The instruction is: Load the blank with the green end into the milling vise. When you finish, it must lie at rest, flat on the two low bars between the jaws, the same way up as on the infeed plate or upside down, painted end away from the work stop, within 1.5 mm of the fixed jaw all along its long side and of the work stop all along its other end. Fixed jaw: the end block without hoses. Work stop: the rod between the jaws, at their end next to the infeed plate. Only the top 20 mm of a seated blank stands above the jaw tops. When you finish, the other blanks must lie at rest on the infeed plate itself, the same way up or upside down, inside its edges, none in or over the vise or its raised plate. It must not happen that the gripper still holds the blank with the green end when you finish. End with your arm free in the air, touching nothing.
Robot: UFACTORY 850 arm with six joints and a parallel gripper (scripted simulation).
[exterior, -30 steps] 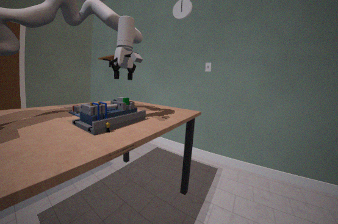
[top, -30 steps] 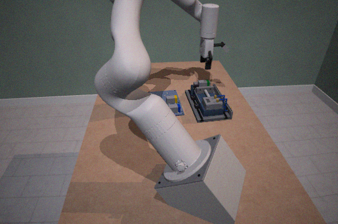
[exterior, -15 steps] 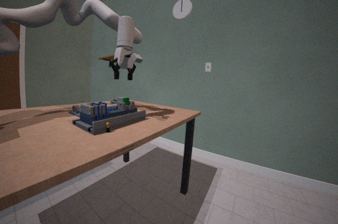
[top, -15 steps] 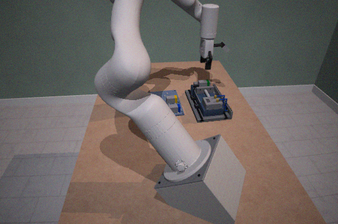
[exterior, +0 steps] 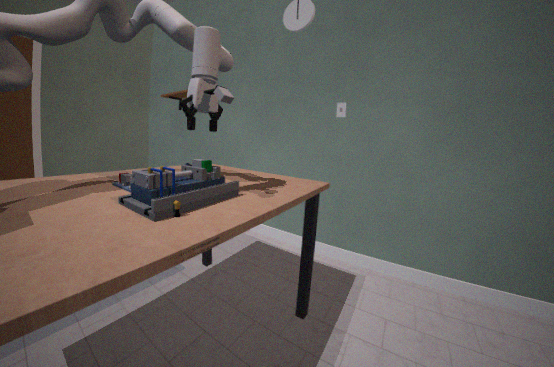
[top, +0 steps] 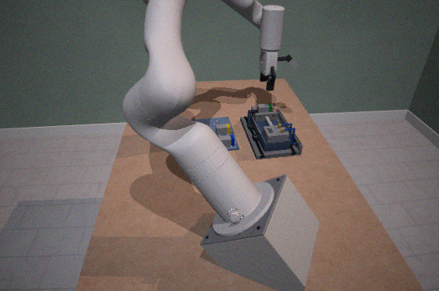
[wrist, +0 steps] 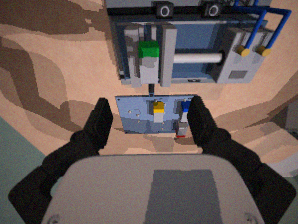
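The green-ended blank (top: 263, 108) (exterior: 206, 166) (wrist: 149, 67) stands between the fixed jaw (wrist: 132, 60) and the moving jaw (wrist: 168, 60), its green end away from the infeed plate (wrist: 141, 126). Its top rises above the jaws. The work stop (wrist: 151, 90) is at its other end. Fine gaps and its seating on the bars cannot be told. My gripper (top: 268, 83) (exterior: 202, 125) (wrist: 149, 107) is open and empty, high above the vise and table. A yellow-ended blank (top: 222, 128) (wrist: 158, 115), a blue-ended one (top: 226, 140) (wrist: 184, 113) and a red-ended one (wrist: 181, 128) are at the infeed plate.
The hose-bearing cylinder block (top: 276, 133) (exterior: 144, 179) (wrist: 239, 58) stands at the vise's other end, joined to the moving jaw by a white rod (wrist: 197, 58). Blue hoses (exterior: 174, 182) (wrist: 256, 30) arch above it. A grey rail (exterior: 200, 198) runs along the vise's outer side.
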